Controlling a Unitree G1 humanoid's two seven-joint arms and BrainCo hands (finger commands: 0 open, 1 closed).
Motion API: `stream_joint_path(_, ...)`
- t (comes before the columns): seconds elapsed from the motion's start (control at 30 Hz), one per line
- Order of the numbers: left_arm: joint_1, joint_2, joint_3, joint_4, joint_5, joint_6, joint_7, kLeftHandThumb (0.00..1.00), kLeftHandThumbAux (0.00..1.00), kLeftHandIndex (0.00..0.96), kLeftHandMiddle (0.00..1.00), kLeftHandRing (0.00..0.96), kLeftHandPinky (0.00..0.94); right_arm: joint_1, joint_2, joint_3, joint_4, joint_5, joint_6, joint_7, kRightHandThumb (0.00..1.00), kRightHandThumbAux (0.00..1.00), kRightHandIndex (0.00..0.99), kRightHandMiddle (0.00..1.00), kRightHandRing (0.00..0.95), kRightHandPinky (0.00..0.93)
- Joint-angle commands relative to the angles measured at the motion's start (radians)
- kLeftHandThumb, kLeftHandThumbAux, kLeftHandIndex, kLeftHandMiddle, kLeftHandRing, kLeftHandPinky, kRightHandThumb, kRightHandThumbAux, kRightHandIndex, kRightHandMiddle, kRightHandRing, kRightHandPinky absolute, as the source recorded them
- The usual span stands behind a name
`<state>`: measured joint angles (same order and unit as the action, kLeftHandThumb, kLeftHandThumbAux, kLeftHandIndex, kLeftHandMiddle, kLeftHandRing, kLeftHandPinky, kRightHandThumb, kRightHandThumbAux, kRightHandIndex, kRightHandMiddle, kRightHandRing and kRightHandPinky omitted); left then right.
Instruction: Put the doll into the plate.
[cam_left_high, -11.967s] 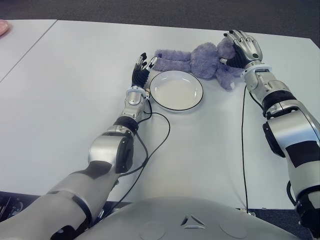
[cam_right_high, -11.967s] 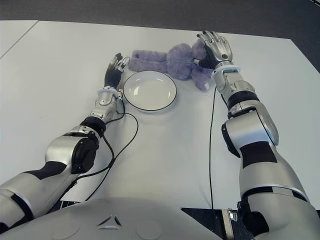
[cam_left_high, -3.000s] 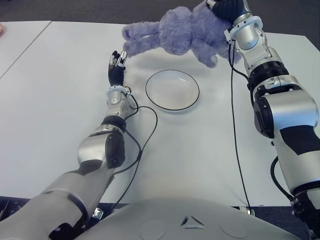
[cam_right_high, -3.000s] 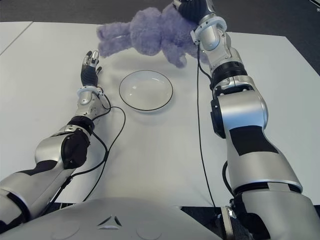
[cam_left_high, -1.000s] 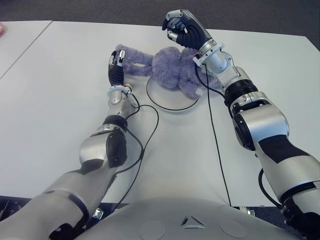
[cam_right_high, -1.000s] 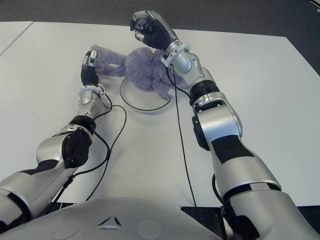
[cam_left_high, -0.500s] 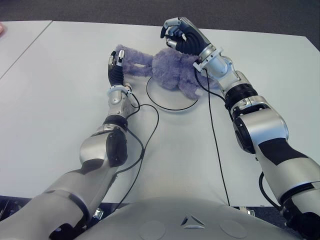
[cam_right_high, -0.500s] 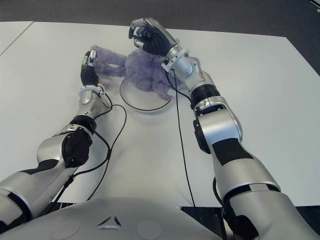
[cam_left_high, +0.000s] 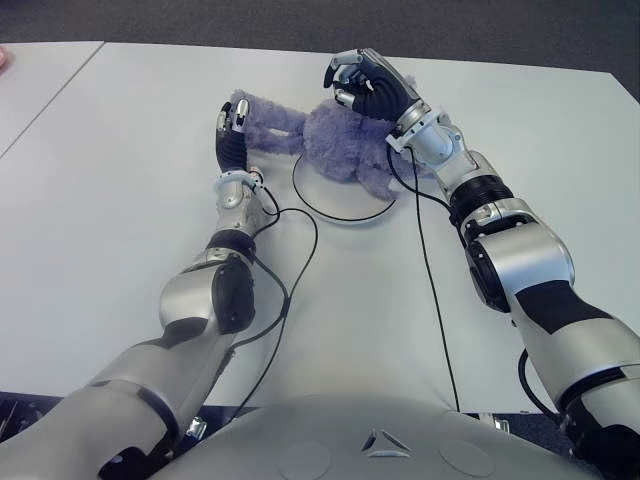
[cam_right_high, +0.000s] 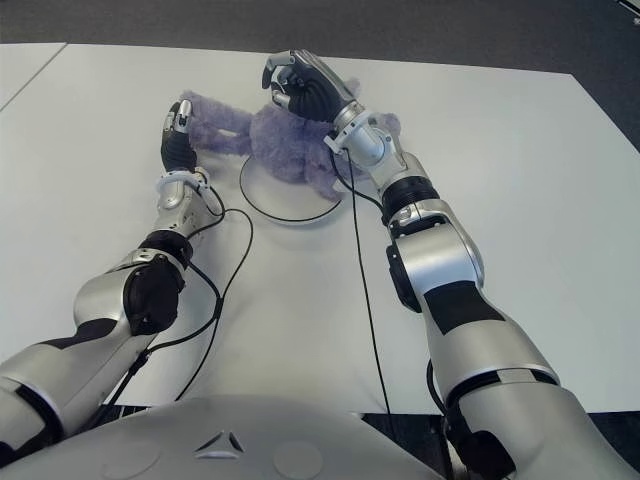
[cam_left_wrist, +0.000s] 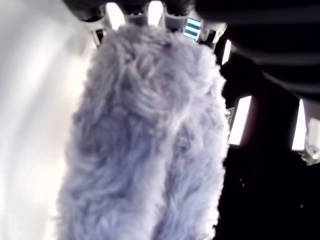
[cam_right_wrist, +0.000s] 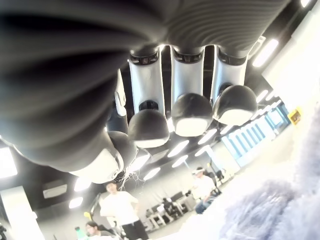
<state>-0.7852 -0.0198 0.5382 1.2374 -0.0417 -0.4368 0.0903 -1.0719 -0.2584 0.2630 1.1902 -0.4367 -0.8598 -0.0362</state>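
Two hands up at doll | doll lies across far rim of plate, legs trailing off toward left hand | left fingers against doll's leg, grip unclear | right hand above doll, fingers curled, holding nothing | white table

You get even, bright overhead light on the white table, with only faint soft shadows under the arms. The head views bend slightly at their edges. The left wrist view is blown out on one side, the purple fur soft. The right wrist view shows ceiling lamps glaring behind blurred dark fingers.
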Motion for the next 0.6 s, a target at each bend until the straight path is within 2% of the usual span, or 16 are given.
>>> stream_joint_path(0.03, 0.169, -0.043, 0.034, 0.131, -0.039, 0.145, 0.043, 0.000, 0.467, 0.000, 0.067, 0.069, 0.084, 0.001, -0.005, 0.008, 0.031, -0.008, 0.021, 0.011, 0.701, 0.718, 0.439, 0.883, 0.876, 0.863)
stream_joint_path(0.43, 0.163, -0.043, 0.009, 0.132, -0.014, 0.160, 0.071, 0.000, 0.483, 0.000, 0.070, 0.068, 0.067, -0.022, 0.003, 0.009, 0.046, -0.010, 0.045, 0.004, 0.700, 0.717, 0.440, 0.872, 0.870, 0.860)
stream_joint_path(0.6, 0.165, -0.043, 0.014, 0.132, -0.019, 0.157, 0.067, 0.000, 0.490, 0.000, 0.070, 0.068, 0.073, -0.080, 0.013, -0.002, 0.053, -0.006, 0.072, -0.018, 0.698, 0.719, 0.439, 0.849, 0.837, 0.821)
